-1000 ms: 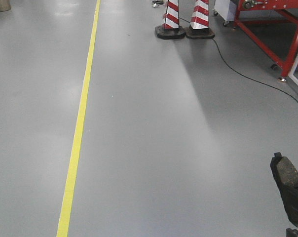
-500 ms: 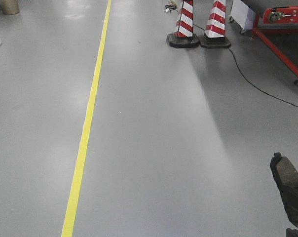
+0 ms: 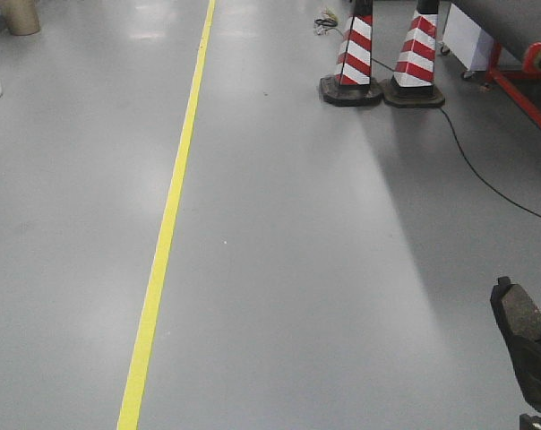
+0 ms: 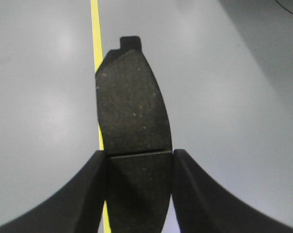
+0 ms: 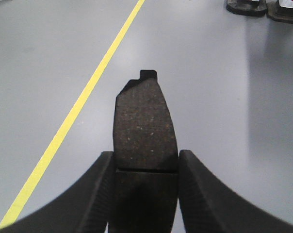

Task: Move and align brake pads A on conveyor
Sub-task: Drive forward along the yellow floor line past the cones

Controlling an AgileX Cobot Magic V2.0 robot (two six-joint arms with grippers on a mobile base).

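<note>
Currently at the carry step: both arms are loaded and the base is out on the grey floor (image 3: 297,269), with no belt under either pad. On the left gripper (image 4: 139,162) the fingers are clamped on the lower half of the left pad (image 4: 132,102). The pad juts forward past the fingertips, notched end outward, and its groove sits level with the tips. It hangs above the floor directly over the yellow line (image 4: 94,29). The right gripper (image 5: 145,162) has the same clamp on the right pad (image 5: 145,119), which is held above the floor to the right of the yellow line. The front view catches one pad at its lower right edge, well right of the line (I judge it is the right arm's). What I take for the conveyor (image 3: 512,18) is a dark slab on a red frame (image 3: 521,94), far ahead and well right of the line. I cannot confirm it from this sliver. No placing has begun. The next move calls for getting the base to the belt, then lowering each pad flat and squaring the two to each other. There is wide bare floor on both sides of the line. The obstacles are all right of it: two striped cones (image 3: 382,54) just before the frame, and a black cable (image 3: 485,175) trailing across the floor from them. Steer clear of the cable and the frame leg. The protruding pad ends would touch first, so keep them high.
</note>
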